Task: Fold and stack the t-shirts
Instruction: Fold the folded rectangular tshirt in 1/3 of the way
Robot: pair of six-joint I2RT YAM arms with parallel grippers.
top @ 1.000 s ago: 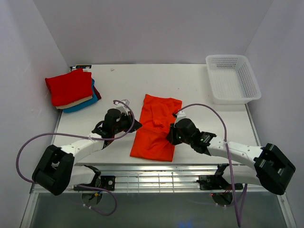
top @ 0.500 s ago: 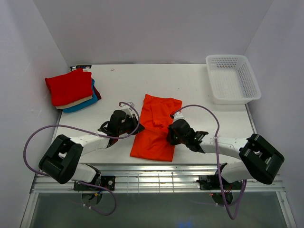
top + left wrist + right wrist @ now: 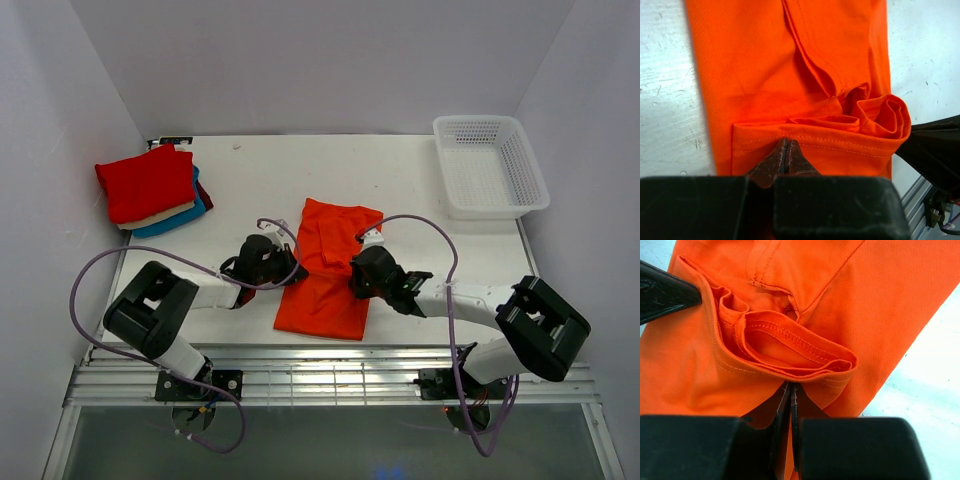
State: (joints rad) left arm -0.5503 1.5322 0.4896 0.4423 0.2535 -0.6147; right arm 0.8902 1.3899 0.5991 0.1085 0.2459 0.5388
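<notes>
Left claw [image 3: 284, 269] pinches the near left edge of the orange shirt [image 3: 326, 262]; right claw [image 3: 358, 273] pinches its right edge. The shirt lies mid-way across the scuffed white table [image 3: 400, 180], between pale walls [image 3: 320, 60]. Folded shirts [image 3: 150, 188] are stacked far left and a basket [image 3: 495, 210] sits far right.

The orange t-shirt [image 3: 328, 270] near the bench's front edge is a bright, even orange. Up close its cloth shows a fine dotted knit, and the hems are stitched in matching orange thread. At the far-left corner a red t-shirt [image 3: 145, 182] lies over a cream t-shirt [image 3: 155, 219] and a teal-blue t-shirt [image 3: 200, 205]. The bench [image 3: 400, 180] is white with faint grey scuffs. The basket [image 3: 445, 165] at the far-right corner is white mesh. The left end effector [image 3: 786, 150] and right end effector [image 3: 790, 392] are black.
</notes>
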